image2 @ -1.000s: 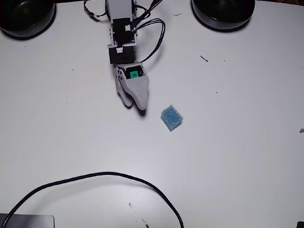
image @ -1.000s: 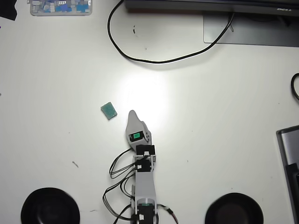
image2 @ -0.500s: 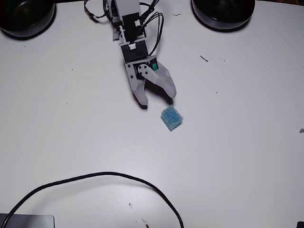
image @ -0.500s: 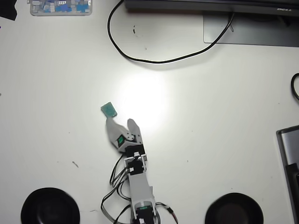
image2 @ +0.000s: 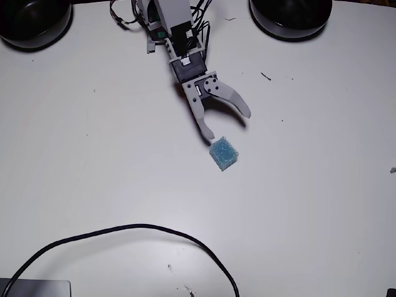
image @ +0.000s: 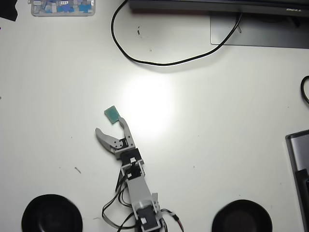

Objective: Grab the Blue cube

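**Cube sits at my fingertip, not between my jaws**

Cube [image2: 223, 154] is off to one side of my grip. My gripper [image2: 228, 124] is spread wide and grasps nothing. In the fixed view my straight finger [image2: 202, 117] ends just above the cube's upper left corner, seemingly touching it, though I cannot tell for sure. My curved finger [image2: 235, 101] ends well up and to the right. So the cube lies just beyond the mouth, toward the straight finger's side. The overhead view agrees: cube [image: 112, 114] just past that tip, up and left of it. To my mind, the coming move turns on shifting sideways until the cube centres in the gap, then pushing forward. The cube looks about square, so no long axis matters.

Counted, largest first: one table [image2: 93, 185], two black bowls [image2: 32, 21] [image2: 291, 15] flanking my base, one black cable [image2: 124, 231], one cube.
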### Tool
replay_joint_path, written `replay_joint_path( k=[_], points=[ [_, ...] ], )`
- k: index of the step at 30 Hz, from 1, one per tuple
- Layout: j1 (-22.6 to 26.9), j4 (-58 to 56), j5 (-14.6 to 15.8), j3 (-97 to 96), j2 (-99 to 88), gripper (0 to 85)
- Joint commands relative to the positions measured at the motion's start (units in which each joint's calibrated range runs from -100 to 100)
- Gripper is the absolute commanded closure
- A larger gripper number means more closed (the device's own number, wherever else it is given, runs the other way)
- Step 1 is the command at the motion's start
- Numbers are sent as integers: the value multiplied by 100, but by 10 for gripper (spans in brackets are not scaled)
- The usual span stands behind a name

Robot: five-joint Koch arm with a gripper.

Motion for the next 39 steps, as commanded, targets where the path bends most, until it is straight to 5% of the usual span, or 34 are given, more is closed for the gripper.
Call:
replay_joint_path(
  k=[1, 10, 17, 39],
  points=[
    [-29, 439, -215, 300, 357, 409],
    [-200, 840, -381, 1132, 2357, 409],
    [-313, 1345, -899, 1407, 3299, 405],
    [-342, 1128, -1060, 977, 3699, 476]
  ],
)
